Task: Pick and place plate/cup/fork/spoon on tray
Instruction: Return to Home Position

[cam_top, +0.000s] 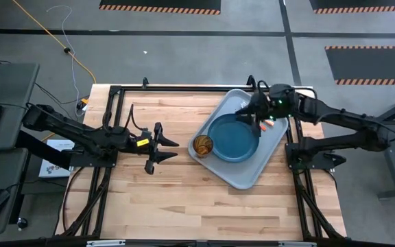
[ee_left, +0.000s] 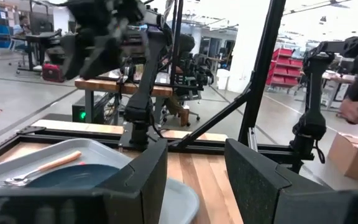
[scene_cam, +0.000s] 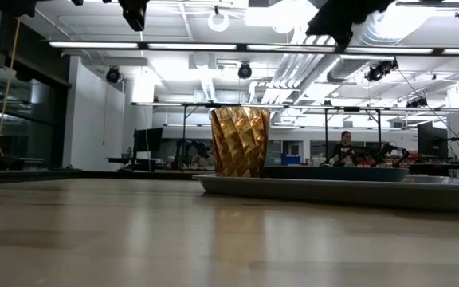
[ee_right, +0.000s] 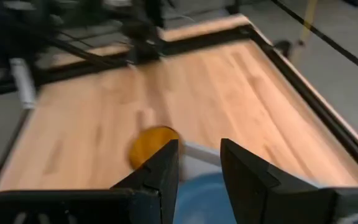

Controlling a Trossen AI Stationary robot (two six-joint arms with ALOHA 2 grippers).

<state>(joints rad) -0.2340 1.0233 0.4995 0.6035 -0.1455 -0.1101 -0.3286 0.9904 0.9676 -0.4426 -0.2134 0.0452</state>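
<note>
Tray [cam_top: 242,175] on bench [cam_top: 184,199], right of centre, angled. Plate [cam_top: 230,139] in tray's middle; cup [cam_top: 202,145] in tray just left of plate. Right gripper [cam_top: 257,118] over plate's far edge; left gripper [cam_top: 169,149] well left of tray.

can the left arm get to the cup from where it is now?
Probably yes. The left gripper sits open over bare table, and the cup stands at the tray's near corner facing it, nothing between them. The plate lies behind the cup; the right gripper is over the tray's far side.
</note>
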